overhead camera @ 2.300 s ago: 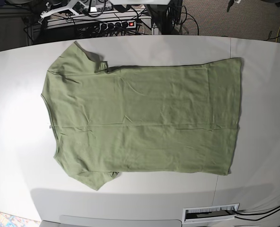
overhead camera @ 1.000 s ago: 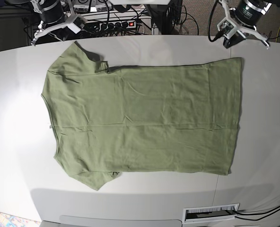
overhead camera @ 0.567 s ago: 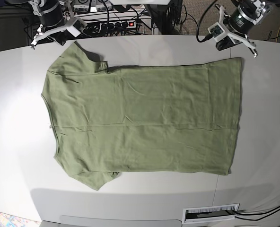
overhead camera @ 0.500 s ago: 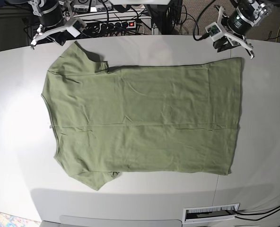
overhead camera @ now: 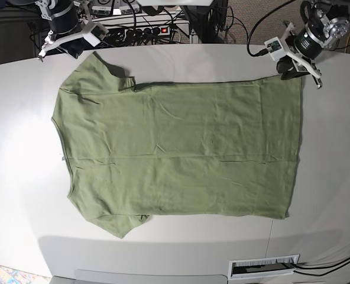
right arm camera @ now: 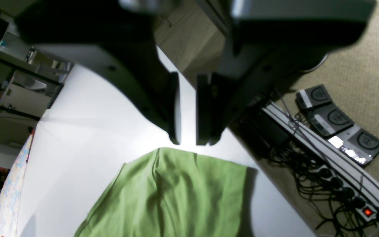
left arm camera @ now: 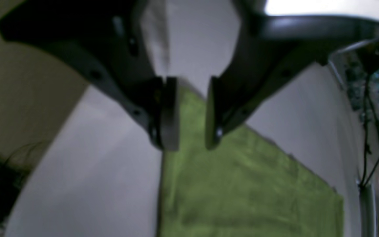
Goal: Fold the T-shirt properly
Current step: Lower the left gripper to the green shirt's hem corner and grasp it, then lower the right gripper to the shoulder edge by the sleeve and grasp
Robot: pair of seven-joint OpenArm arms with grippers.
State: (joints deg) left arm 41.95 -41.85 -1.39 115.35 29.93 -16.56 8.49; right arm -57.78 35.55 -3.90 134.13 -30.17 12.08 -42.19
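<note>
The T-shirt (overhead camera: 178, 151) lies spread flat on the white table (overhead camera: 21, 177), sage green, unfolded, with its collar end toward the left of the base view and its hem along the right. One short sleeve points to the far edge of the table, the other to the near edge. The cloth is mostly smooth, with a few soft creases across the body.

Over the far hem corner hangs the left gripper (overhead camera: 296, 64). From its own wrist camera, the left gripper's (left arm camera: 191, 115) jaws stand a narrow gap apart with nothing between them; the green corner of the shirt (left arm camera: 242, 184) shows below, and the picture is too blurred to tell whether the tips touch the cloth.

At the far sleeve, the right gripper (overhead camera: 65, 41) sits just off the table's back edge. In its wrist view the right gripper (right arm camera: 188, 112) has its jaws nearly together, a thin slit left, holding nothing, with the sleeve (right arm camera: 176, 194) just below and apart from the tips.

Behind the table a power strip (right arm camera: 350, 194) with a red light lies among tangled cables on the carpet.
</note>
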